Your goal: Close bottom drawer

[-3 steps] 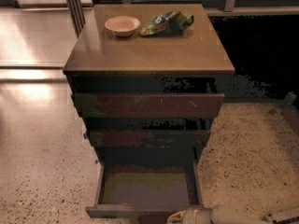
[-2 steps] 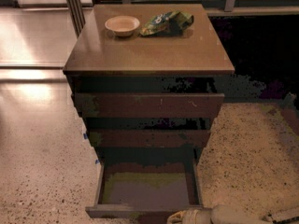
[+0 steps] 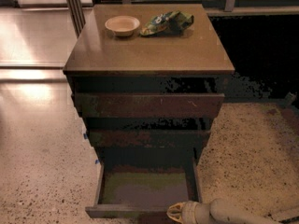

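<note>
The bottom drawer (image 3: 145, 189) of the brown wooden cabinet (image 3: 149, 55) stands pulled far out, showing its grey-green floor. Its front edge (image 3: 126, 212) runs along the bottom of the view. Above it sit the middle drawer front (image 3: 148, 138) and the top drawer front (image 3: 148, 105), both nearly flush. My gripper (image 3: 176, 213) shows as a pale tip at the bottom edge, right at the right part of the drawer's front, with the arm trailing off to the right.
A small cream bowl (image 3: 122, 25) and a green snack bag (image 3: 167, 22) lie on the cabinet top. Speckled floor (image 3: 247, 162) lies on both sides. A dark wall base runs behind at the right, and a metal post (image 3: 74, 6) stands at the back left.
</note>
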